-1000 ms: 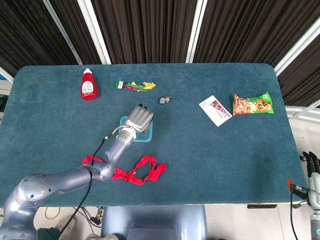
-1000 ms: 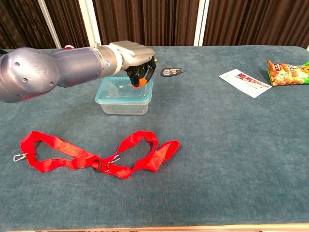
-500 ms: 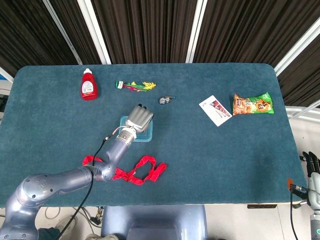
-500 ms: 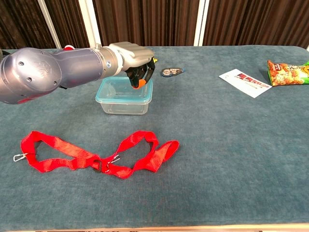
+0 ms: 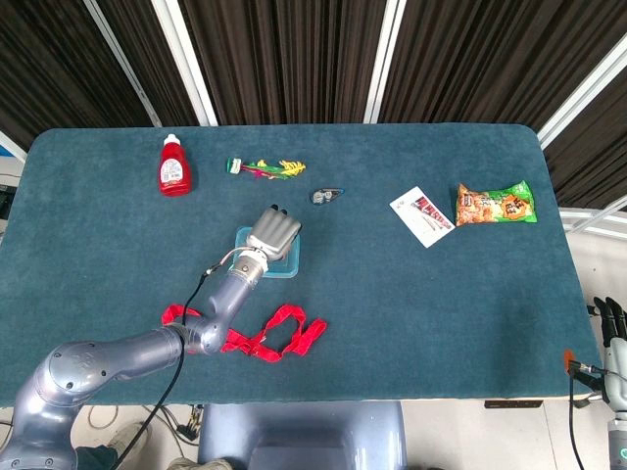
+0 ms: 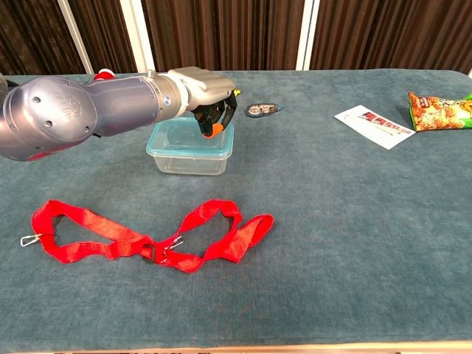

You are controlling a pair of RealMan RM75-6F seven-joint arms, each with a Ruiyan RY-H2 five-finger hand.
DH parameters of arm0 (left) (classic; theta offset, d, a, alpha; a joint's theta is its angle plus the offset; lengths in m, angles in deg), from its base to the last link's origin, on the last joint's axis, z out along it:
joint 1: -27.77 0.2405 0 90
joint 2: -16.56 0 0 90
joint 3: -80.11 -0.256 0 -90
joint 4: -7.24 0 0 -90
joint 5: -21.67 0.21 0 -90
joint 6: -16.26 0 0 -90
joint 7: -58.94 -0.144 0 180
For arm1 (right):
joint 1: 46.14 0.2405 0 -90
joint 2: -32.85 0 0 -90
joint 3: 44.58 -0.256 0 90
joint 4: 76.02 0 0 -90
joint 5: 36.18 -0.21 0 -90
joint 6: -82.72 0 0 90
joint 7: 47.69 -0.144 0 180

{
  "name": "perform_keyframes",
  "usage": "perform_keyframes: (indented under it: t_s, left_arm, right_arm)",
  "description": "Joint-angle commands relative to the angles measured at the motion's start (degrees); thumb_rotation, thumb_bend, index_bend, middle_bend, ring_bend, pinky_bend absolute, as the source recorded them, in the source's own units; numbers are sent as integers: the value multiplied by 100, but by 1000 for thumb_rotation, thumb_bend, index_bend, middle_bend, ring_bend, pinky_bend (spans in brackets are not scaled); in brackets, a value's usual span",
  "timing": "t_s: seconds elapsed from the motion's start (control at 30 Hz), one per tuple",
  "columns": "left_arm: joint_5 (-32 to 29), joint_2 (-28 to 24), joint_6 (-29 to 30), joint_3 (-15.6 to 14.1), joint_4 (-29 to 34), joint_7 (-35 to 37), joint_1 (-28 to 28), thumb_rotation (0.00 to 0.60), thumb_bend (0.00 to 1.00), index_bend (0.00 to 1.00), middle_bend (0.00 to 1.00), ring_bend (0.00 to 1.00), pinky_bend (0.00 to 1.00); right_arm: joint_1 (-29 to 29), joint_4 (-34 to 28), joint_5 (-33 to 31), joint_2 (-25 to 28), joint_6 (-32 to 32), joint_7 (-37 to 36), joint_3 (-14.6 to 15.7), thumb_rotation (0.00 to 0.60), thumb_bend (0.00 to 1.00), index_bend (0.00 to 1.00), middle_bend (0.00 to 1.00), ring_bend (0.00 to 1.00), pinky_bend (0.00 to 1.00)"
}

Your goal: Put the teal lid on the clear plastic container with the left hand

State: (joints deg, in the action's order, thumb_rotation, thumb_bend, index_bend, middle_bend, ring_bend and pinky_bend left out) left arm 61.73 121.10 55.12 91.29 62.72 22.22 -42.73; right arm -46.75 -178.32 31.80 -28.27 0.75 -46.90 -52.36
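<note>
The clear plastic container (image 6: 189,156) stands left of the table's centre, with the teal lid (image 6: 184,146) lying flat on top of it. My left hand (image 6: 200,90) hangs over the lid's far right corner with its fingers curled down. An orange-tipped fingertip (image 6: 209,131) is at the lid with the other fingers beside it. In the head view the left hand (image 5: 273,233) covers most of the container (image 5: 287,266). My right hand (image 5: 611,319) shows only at the bottom right edge, off the table, holding nothing.
A red strap (image 6: 147,240) lies in loops near the front left. A tape dispenser (image 6: 263,110) sits just right of the hand. Farther off are a ketchup bottle (image 5: 174,166), a colourful wrapper (image 5: 265,167), a white card (image 6: 373,126) and a snack bag (image 6: 440,110).
The left hand has sunk very slightly toward the lid and its forearm has shifted a little. The lid, container and right hand have not moved.
</note>
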Motion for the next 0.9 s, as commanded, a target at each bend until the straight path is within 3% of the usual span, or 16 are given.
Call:
perform_keyframes:
  t_s: [0.03, 0.4, 0.67, 0.9]
  left_arm:
    - [-7, 2, 6, 1, -5, -2, 5, 600, 489, 616, 496, 322, 275]
    - [1, -128, 181, 19, 203, -81, 38, 600, 486, 616, 496, 322, 275]
    - [311, -675, 655, 144, 1082, -40, 140, 600, 486, 616, 493, 322, 275]
    - [780, -1226, 739, -151, 1847, 25, 382, 600, 486, 624, 499, 322, 272]
  right_arm:
    - [1, 1, 1, 0, 1, -1, 0, 600, 393, 57, 39, 23, 0]
    - [1, -10, 24, 5, -5, 5, 7, 600, 393, 57, 39, 23, 0]
    - [8, -8, 20, 2, 6, 19, 9, 600, 393, 57, 39, 23, 0]
    - [8, -10, 10, -7, 2, 44, 11, 600, 393, 57, 39, 23, 0]
